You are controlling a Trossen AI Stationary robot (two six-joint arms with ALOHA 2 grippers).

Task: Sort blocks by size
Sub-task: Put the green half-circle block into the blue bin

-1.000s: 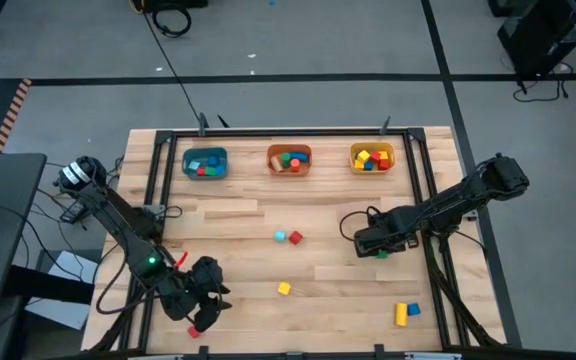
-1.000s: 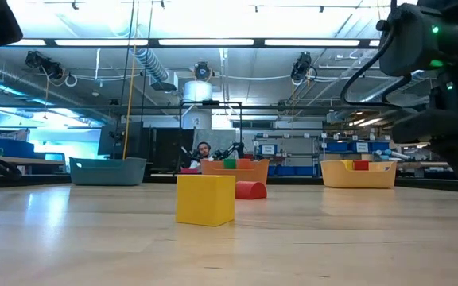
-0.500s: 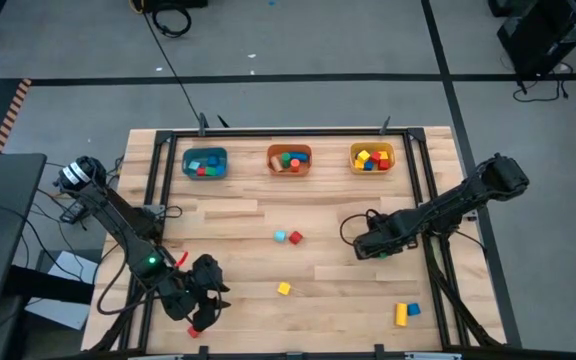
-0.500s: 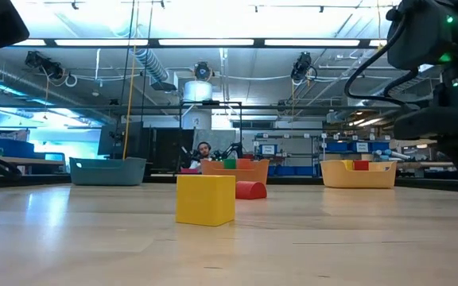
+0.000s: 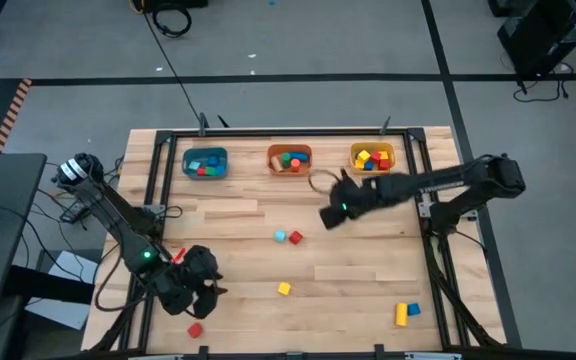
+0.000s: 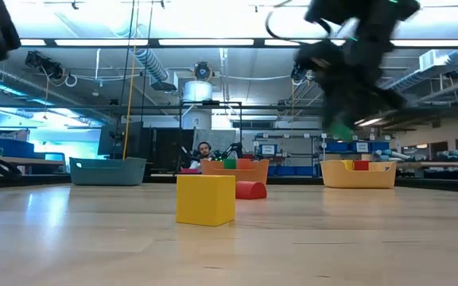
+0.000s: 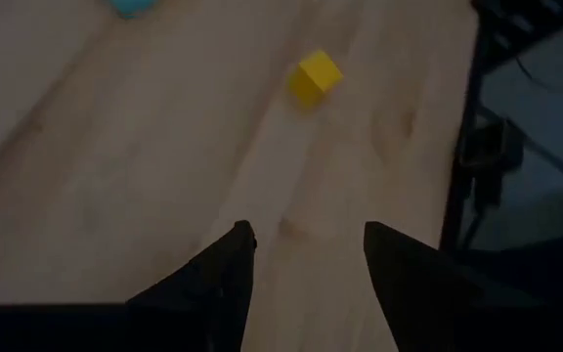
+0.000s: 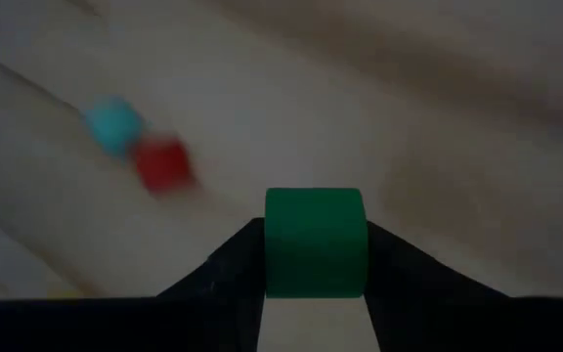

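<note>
My right gripper hangs above the table's middle right, in front of the bins, shut on a green block, which also shows in the low view. My left gripper is at the near left and open, with nothing between its fingers. A small red block lies on the table just nearer than it. Loose on the table are a light blue cube, a red block, a yellow cube, and a yellow bar beside a blue block. My right gripper pinches the green block by two opposite sides between its two fingers. The fingers slant down from the table's right side. The block is lifted clear of the table.
Three bins stand in a row along the far edge, each holding blocks: teal, orange and yellow. A black frame runs around the table's edges. Bare wood lies between the bins and the loose blocks.
My right gripper has risen from the table near the right edge and swung toward the left and far side, turning as it went. The green block has come up with it and is now lifted clear.
</note>
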